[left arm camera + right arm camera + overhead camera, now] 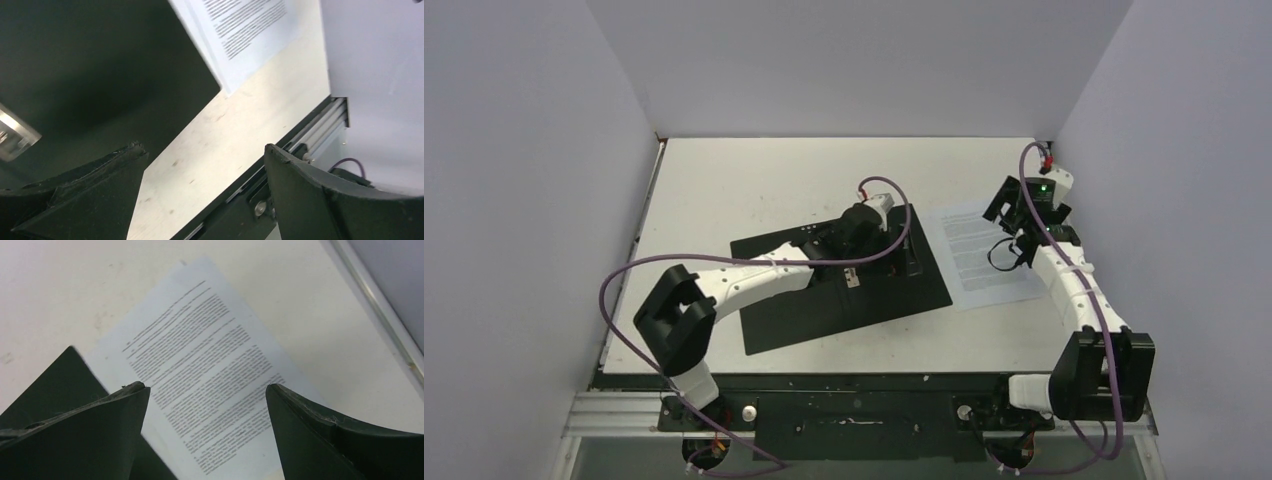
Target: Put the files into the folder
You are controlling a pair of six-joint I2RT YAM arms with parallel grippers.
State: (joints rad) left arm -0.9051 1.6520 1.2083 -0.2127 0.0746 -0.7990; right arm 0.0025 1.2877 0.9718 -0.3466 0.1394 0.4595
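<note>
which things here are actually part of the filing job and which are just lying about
Part of the job:
- folder, lying open, black inside up
- files, printed sheets by the folder's right edge
- left end effector, open, over the folder
- right end effector, open, over the files

Not part of it:
- table
- enclosure walls
No loose extras show.

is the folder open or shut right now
Open. The folder lies spread flat, black inside facing up, metal clip showing. The files lie on the table by its right edge, not in it.
</note>
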